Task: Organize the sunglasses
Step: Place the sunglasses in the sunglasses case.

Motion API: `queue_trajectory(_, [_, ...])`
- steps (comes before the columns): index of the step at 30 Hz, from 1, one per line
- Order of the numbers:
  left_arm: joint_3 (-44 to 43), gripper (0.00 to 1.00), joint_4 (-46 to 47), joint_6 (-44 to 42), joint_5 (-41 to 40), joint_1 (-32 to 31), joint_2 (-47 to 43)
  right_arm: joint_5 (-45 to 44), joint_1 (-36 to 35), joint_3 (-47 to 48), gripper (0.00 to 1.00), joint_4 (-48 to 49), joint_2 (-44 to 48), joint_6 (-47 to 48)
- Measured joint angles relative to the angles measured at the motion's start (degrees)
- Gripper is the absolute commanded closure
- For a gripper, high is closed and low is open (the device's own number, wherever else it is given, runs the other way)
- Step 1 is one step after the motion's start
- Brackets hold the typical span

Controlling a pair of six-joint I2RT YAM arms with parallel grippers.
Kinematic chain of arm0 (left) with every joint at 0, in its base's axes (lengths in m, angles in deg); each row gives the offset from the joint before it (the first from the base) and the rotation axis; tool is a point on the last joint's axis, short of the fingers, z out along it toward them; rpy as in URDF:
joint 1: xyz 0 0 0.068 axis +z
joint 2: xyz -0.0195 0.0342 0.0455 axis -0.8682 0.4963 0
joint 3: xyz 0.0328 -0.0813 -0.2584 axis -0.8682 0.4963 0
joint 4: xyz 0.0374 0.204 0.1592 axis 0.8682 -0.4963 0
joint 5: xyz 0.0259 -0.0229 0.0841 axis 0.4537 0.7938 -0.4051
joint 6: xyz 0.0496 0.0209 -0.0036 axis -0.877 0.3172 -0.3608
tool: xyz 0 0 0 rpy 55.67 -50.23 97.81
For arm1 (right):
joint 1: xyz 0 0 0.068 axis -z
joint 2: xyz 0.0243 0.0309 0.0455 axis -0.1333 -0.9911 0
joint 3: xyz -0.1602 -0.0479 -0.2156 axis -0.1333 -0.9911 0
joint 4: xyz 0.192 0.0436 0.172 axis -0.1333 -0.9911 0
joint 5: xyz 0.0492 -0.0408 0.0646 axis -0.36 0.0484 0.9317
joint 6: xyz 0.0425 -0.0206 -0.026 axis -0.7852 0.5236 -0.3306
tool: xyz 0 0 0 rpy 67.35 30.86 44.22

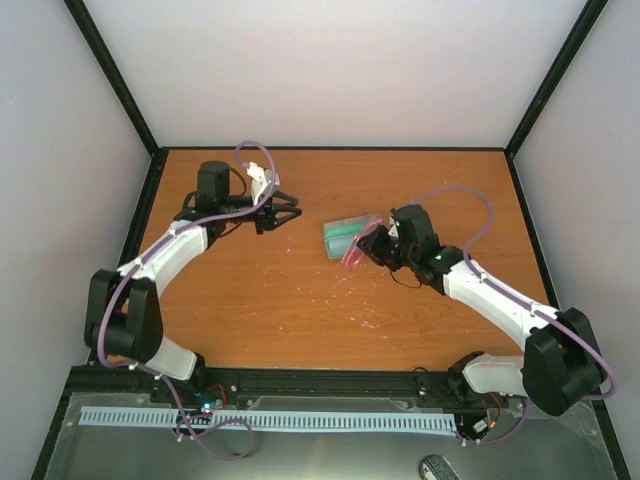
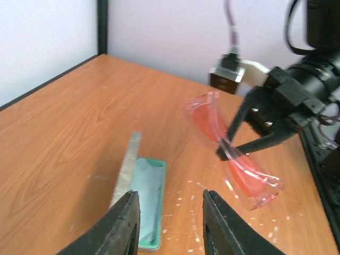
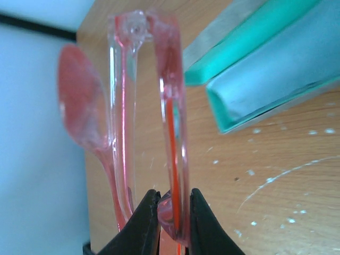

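Note:
The sunglasses (image 2: 234, 154), pink-red and translucent, hang folded in my right gripper (image 3: 172, 215), whose fingers are shut on the frame near its middle. They are held above the right end of the open grey case (image 1: 352, 236) with green lining. They also show in the top view (image 1: 353, 256) and the right wrist view (image 3: 170, 106). The case lies open in the left wrist view (image 2: 143, 196), with the light blue cloth (image 3: 287, 69) inside it. My left gripper (image 2: 170, 223) is open and empty, left of the case in the top view (image 1: 272, 215).
Black frame rails (image 1: 330, 382) run along the near table edge. White walls stand on three sides of the wooden table (image 1: 300, 310). White specks mark the tabletop near the case.

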Motion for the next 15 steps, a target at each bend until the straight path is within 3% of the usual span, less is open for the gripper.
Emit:
queue_trajectory(7, [-8.66, 0.69, -2.12, -1.33, -1.73, 1.90, 11.43, -7.61, 2.14, -2.91, 0.97, 4.33, -3.41, -7.91])
queue_trajectory(15, [-11.98, 0.69, -3.15, -2.67, -1.75, 3.54, 14.86, -10.95, 2.19, -2.86, 0.97, 13.18, -13.60, -16.00])
